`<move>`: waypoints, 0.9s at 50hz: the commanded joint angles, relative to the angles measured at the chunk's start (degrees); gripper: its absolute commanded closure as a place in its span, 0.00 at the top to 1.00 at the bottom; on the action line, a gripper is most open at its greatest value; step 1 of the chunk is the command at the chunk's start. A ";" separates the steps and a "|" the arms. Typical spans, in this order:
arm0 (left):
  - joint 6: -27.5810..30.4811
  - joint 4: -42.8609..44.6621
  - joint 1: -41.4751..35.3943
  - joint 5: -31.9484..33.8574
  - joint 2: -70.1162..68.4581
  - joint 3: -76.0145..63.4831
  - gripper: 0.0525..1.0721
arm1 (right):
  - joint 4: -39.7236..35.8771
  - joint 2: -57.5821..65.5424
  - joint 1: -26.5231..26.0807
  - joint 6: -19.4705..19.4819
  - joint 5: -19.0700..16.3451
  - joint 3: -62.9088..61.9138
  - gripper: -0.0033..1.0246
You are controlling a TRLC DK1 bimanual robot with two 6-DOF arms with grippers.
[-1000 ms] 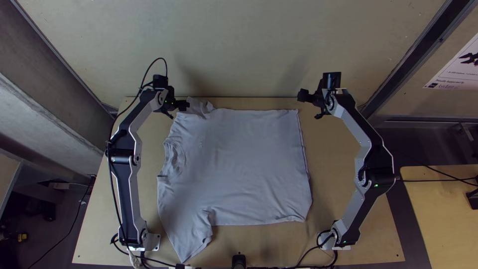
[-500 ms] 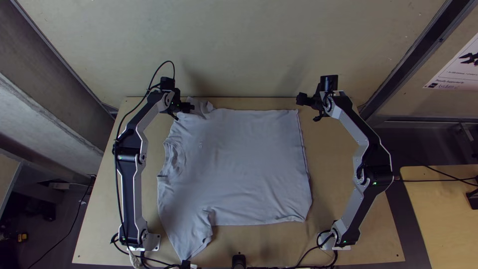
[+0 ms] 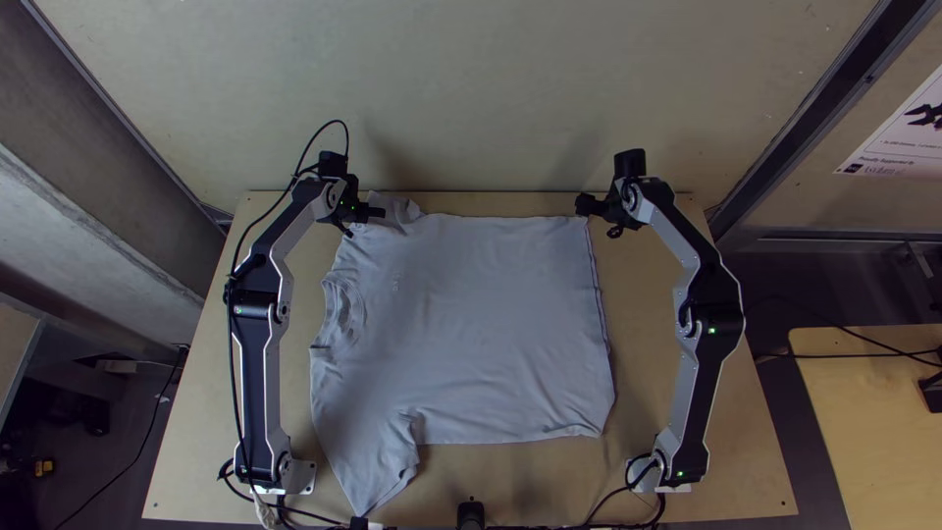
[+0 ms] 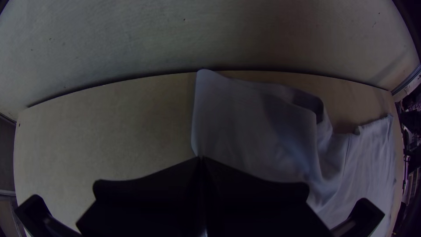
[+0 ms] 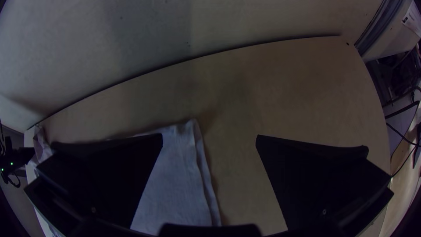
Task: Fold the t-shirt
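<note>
Currently both arms are at the far side of the light wooden table (image 3: 687,422), one at each upper corner of the t-shirt (image 3: 481,324). Shirt is pale grey, spread mostly flat, middle of the top view. Neckline (image 3: 345,312) faces frame left, hem (image 3: 597,294) faces right. Lower-left sleeve (image 3: 368,471) sticks out towards the bottom of the frame; upper-left sleeve (image 3: 394,211) is rumpled, with a raised fold. Small crease at the lower underarm, a few light wrinkles on the body.

Left gripper (image 3: 382,212): closed, at the upper-left sleeve. Left wrist view has the fingertips together on the sleeve edge, cloth drawn in to them, so it reads as a pinch on that edge.

Right gripper (image 3: 597,218): wide open, near the upper-right hem corner. In the right wrist view that corner lies just beyond the gap between the fingers, with one finger partly hiding the shirt and the other over bare wood. No cloth gripped there.

Surroundings: printed sheet (image 3: 898,137) at the upper right of the top view, second wooden table (image 3: 863,422) at lower right.
</note>
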 commanded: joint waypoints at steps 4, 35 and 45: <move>0.49 -1.31 0.21 0.13 -0.37 1.28 0.03 | -3.26 6.11 0.88 1.87 -0.51 7.54 0.92; 0.85 -1.31 1.35 0.13 -1.16 2.33 0.02 | -14.25 17.19 3.78 0.20 -1.74 22.13 0.03; 0.41 -0.35 1.35 0.21 -2.39 4.53 0.03 | -12.32 16.13 3.52 -0.06 -1.74 22.22 0.03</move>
